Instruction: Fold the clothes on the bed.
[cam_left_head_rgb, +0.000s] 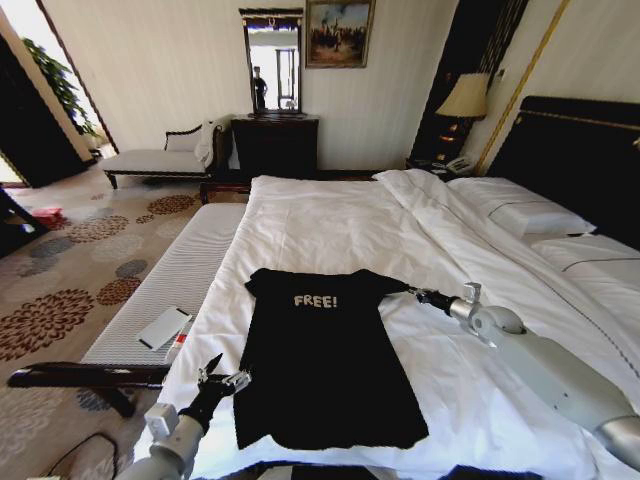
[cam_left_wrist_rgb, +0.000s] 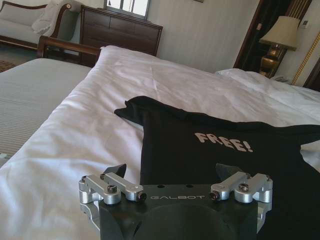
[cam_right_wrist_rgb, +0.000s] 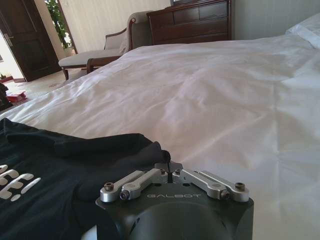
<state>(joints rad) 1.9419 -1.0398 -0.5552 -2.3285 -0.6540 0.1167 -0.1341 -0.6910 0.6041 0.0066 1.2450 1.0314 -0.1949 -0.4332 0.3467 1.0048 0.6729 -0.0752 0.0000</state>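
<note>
The clothes, one black T-shirt (cam_left_head_rgb: 320, 370) with white "FREE!" lettering, lie spread flat near the foot of the white bed (cam_left_head_rgb: 340, 215). My right gripper (cam_left_head_rgb: 412, 293) is at the tip of the shirt's right sleeve. In the right wrist view its fingers (cam_right_wrist_rgb: 169, 167) are shut together on the sleeve edge of the T-shirt (cam_right_wrist_rgb: 75, 170). My left gripper (cam_left_head_rgb: 225, 372) hovers by the shirt's lower left edge. It stands wide open (cam_left_wrist_rgb: 172, 170) just above the T-shirt (cam_left_wrist_rgb: 175, 135), with nothing between its fingers.
A white-striped bench (cam_left_head_rgb: 170, 280) with a flat white object (cam_left_head_rgb: 163, 327) runs along the bed's left side. Pillows (cam_left_head_rgb: 520, 210) and a dark headboard (cam_left_head_rgb: 580, 150) are at the right. A dark dresser (cam_left_head_rgb: 275, 145) and a chaise (cam_left_head_rgb: 160, 155) stand by the far wall.
</note>
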